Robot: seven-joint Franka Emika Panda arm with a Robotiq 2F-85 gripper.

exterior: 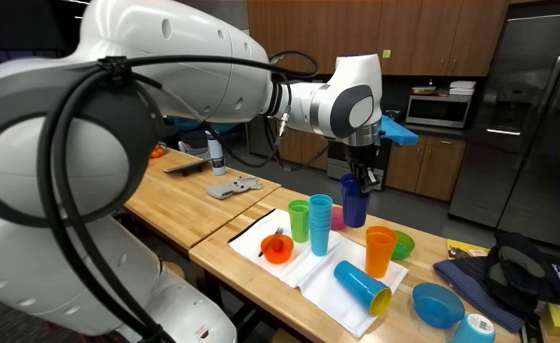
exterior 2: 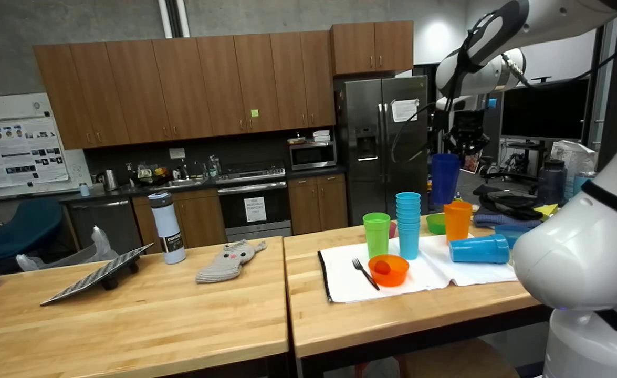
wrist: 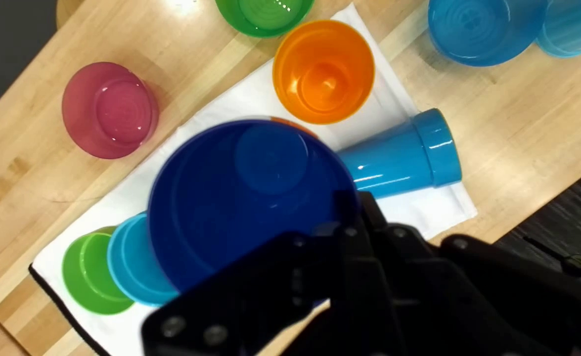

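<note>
Tool [wrist: 358, 201] pinching dark-blue cup [exterior: 354, 207]; orange bowl [exterior 2: 392, 279] holds round orange object [exterior 2: 382, 267].

One sign [exterior 2: 255, 209] could be read.
In an exterior view, near the frame's middle, it said "FOR RESEARCH PURPOSES ONLY" on the oven door [exterior 2: 230, 210]; print on the poster [exterior 2: 19, 156], far left, was too small.

Both exterior views face the cabinets [exterior 2: 192, 94] across tables [exterior 2: 182, 310]; the wrist view looks down closely.
</note>
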